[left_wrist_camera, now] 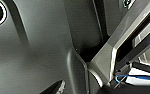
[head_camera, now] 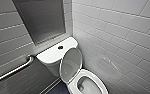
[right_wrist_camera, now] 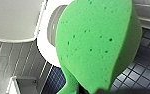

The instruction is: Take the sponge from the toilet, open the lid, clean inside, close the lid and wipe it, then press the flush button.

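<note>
The white toilet [head_camera: 89, 75] stands in the corner with its oval lid [head_camera: 71, 62] raised against the tank, so the bowl is uncovered. The small round flush button [head_camera: 60, 47] sits on the flat tank top. In the right wrist view the bright green sponge [right_wrist_camera: 96, 42] hangs close to the camera above the floor. It is pinched at its narrow end by my right gripper [right_wrist_camera: 91, 90], which is shut on it. My left gripper is open with nothing in it.
A metal grab bar [head_camera: 13, 70] runs along the left wall below a grey panel [head_camera: 43, 20]. White tiled wall [head_camera: 121, 37] closes in tightly on the toilet's right. Dark blue tiled floor [right_wrist_camera: 146, 62] lies beneath the sponge.
</note>
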